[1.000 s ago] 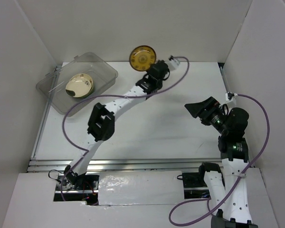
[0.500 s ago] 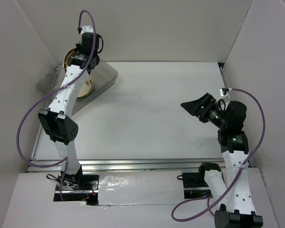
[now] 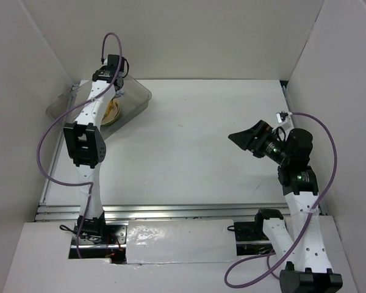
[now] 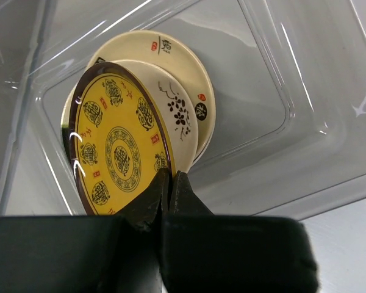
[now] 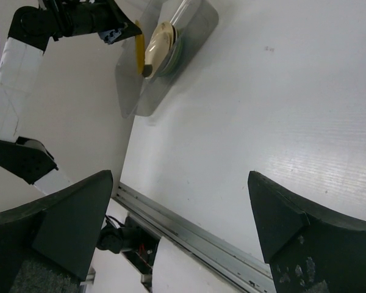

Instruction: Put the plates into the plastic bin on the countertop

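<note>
Left gripper (image 4: 171, 178) jaws clamp mustard-gold plate (image 4: 117, 152) by its rim inside plastic bin (image 4: 265, 91).

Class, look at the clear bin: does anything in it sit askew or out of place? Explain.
The yellow patterned plate stands tilted on edge over the stacked cream plates in the plastic bin, its rim pinched in the shut left pincer. Nothing looks spilled or broken.

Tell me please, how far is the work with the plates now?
Done: cream plates lie stacked in the plastic bin. In hand: the left gripper is shut on the gold plate, held tilted over that stack, not yet released. Left: letting it go; no other plates show on the countertop. The right gripper hangs open, empty.
</note>
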Robot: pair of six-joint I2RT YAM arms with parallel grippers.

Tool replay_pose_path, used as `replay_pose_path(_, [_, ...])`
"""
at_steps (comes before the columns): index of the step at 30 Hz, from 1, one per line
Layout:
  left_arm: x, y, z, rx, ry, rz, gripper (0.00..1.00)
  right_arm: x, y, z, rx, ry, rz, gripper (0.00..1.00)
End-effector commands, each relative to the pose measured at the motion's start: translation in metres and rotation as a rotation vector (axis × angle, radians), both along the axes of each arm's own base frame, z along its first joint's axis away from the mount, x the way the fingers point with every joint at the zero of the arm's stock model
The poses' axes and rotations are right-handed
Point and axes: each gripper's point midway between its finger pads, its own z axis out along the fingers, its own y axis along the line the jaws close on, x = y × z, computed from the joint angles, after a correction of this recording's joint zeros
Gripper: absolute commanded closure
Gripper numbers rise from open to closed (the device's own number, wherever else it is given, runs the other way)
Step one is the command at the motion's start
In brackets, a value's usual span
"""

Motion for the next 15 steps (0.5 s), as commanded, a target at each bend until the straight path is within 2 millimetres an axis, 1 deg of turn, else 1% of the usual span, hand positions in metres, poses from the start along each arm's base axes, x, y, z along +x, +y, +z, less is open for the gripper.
replay_pose_path(1, [0.017,0.003,0.01,-0.015,-0.075,0.007,1.0,0.005,0.002,0.017,-0.025,-0.083,0.013,0.01])
replay_pose_path(2, [0.019,0.004,0.007,-0.013,-0.072,0.006,1.0,0.005,0.002,0.016,-0.026,-0.08,0.012,0.01])
replay_pose_path(3, [0.021,0.007,-0.002,-0.009,-0.057,0.009,1.0,0.006,0.002,0.014,-0.027,-0.077,0.015,0.01])
replay_pose_path(5, [0.025,0.011,-0.013,-0.003,-0.045,0.01,1.0,0.007,0.003,0.014,-0.028,-0.08,0.017,0.01])
replay_pose_path(8, [0.029,0.014,-0.027,-0.011,-0.029,0.006,1.0,0.011,0.003,0.012,-0.025,-0.075,0.011,0.01])
replay_pose_path(10, [0.034,0.015,-0.03,-0.008,-0.033,0.001,1.0,0.012,0.005,0.011,-0.024,-0.072,0.017,0.01])
replay_pose_path(11, [0.035,0.017,-0.036,-0.007,-0.024,0.001,1.0,0.013,0.006,0.012,-0.023,-0.074,0.02,0.01])
replay_pose_path(12, [0.039,0.016,-0.035,-0.006,-0.04,-0.006,1.0,0.013,0.006,0.013,-0.024,-0.077,0.017,0.01])
replay_pose_path(15, [0.047,0.015,-0.039,0.0,-0.051,-0.028,1.0,0.013,0.007,0.013,-0.027,-0.079,0.016,0.01])
